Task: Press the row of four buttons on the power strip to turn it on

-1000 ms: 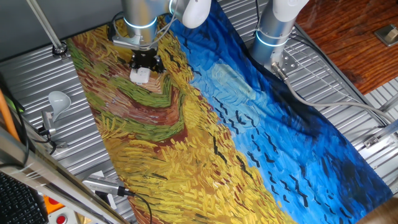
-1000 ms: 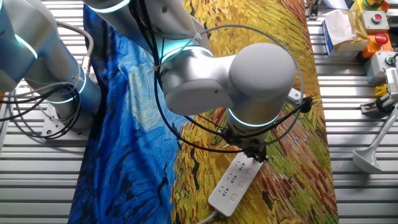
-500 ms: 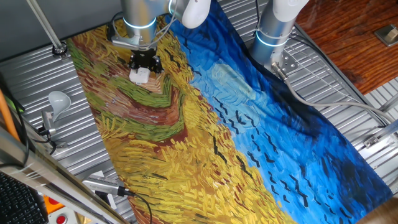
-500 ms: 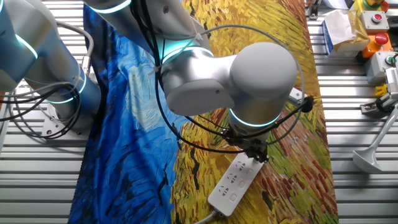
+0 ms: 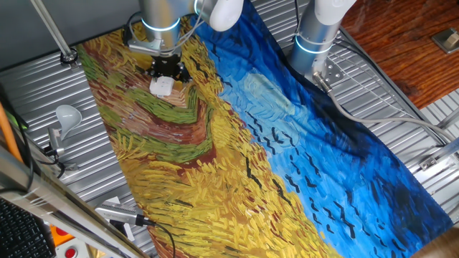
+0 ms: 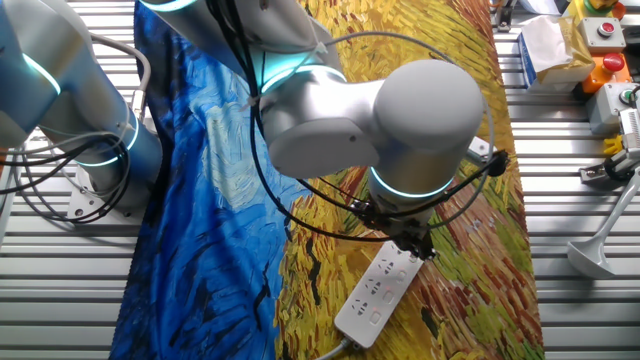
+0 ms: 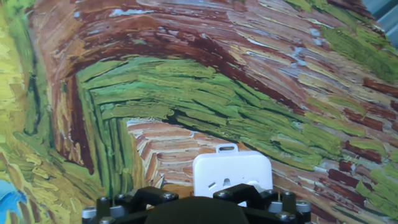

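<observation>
Power strip (image 6: 377,291): smooth white plastic, faint sheen. Cloth (image 5: 215,143): matt printed fabric, painted brushstroke pattern in yellow, green, brown and blue, lying mostly flat. Arm (image 6: 400,120): smooth satin grey casing. Gripper (image 6: 413,243): matt black. Table (image 5: 445,107): ribbed bare metal, dull shine.

We see a big painted cloth (image 5: 237,143) on the table; one side of it is yellow with green and brown swirls, the other side is deep blue with small black marks; the table (image 5: 401,100) beside the cloth is grey metal with long ridges; past the blue side of the cloth we see a red-brown wood floor (image 5: 401,36); near the yellow side lies a white ladle on the metal table (image 5: 63,122); in the other fixed view, orange and yellow boxes (image 6: 600,50) sit beyond the cloth's far corner.
</observation>
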`<state>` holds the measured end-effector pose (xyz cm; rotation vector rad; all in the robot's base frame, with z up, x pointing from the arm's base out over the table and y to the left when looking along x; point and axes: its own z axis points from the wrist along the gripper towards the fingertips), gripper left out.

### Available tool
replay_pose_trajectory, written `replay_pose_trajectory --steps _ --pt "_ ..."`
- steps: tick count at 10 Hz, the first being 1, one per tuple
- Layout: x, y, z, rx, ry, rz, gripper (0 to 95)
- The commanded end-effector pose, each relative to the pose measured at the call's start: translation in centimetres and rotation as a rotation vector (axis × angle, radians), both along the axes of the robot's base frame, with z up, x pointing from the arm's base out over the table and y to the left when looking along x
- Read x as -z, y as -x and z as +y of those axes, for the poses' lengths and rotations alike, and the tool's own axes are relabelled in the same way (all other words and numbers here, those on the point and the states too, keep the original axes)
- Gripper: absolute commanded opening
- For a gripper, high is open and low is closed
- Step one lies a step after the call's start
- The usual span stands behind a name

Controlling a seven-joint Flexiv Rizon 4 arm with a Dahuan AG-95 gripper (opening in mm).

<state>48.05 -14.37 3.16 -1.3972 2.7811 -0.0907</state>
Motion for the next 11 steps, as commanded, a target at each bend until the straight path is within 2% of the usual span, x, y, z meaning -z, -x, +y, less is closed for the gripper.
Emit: replay_pose_trajectory --steps 1,5,9,11 --pt "0.16 -0.17 -0.05 0.000 0.004 -0.001 76.0" --pt "0.53 -0.34 -0.27 -0.003 0.005 -0.002 76.0" --pt "0.20 -0.26 -0.45 0.001 -0.003 -0.002 76.0" --pt "0.02 -0.58 -0.51 0.000 -0.003 -0.001 76.0"
